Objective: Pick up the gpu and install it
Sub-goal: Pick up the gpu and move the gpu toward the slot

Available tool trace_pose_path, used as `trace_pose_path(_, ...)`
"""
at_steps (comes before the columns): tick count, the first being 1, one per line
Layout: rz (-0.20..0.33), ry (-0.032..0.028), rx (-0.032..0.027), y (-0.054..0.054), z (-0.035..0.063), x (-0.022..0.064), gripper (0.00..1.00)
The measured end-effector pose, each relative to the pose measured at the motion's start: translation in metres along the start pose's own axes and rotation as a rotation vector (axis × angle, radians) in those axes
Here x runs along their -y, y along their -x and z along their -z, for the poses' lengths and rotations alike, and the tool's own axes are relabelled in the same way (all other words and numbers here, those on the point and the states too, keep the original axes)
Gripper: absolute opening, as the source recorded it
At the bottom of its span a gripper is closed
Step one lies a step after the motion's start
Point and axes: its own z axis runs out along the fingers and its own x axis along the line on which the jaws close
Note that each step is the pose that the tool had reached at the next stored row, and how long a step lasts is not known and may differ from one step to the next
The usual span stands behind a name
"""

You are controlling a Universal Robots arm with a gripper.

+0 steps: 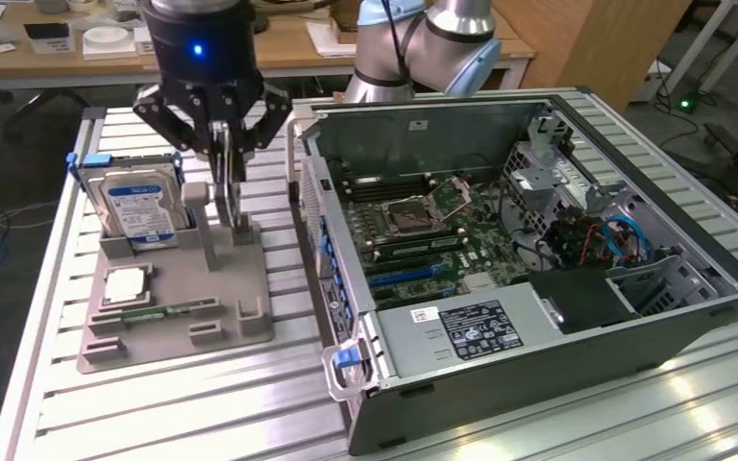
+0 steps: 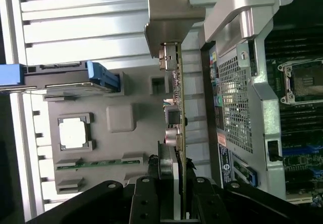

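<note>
Item: thin green circuit-board gpu [image 2: 180, 114], silver end bracket | Location: upright, edge-on above grey plastic holder tray [image 1: 177, 338] | Claw [image 1: 224, 182]: pinching gpu | Risk: narrow grip may slip.

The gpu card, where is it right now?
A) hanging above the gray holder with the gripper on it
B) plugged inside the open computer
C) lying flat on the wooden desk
A: the gpu hangs on edge above the gray holder, with the gripper closed on it, beside the open computer case, not inside it.
</note>
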Motion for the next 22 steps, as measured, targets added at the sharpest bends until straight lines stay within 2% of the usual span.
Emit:
trace_pose_path(8, 0.0, 0.0015, -0.0002, 0.0, 0.0362, -0.0023, 0.29)
trace_pose_path(10, 0.003, 0.0014, -0.0004, 0.0, 0.0406, -0.0026, 0.29)
trace_pose_path(11, 0.005, -0.0013, -0.0005, 0.0, 0.0408, -0.0026, 0.29)
trace_pose_path(12, 0.007, -0.011, -0.0001, 0.001, 0.0409, -0.0025, 0.29)
trace_pose_path(14, 0.008, -0.0407, 0.0025, 0.0, 0.041, -0.0026, 0.29)
trace_pose_path(15, 0.009, -0.0495, 0.0037, 0.0, 0.0409, -0.0026, 0.29)
trace_pose_path(16, 0.009, -0.0518, 0.0039, 0.0, 0.0409, -0.0026, 0.29)
trace_pose_path(22, 0.009, -0.0519, 0.0039, 0.003, 0.0409, -0.0029, 0.29)
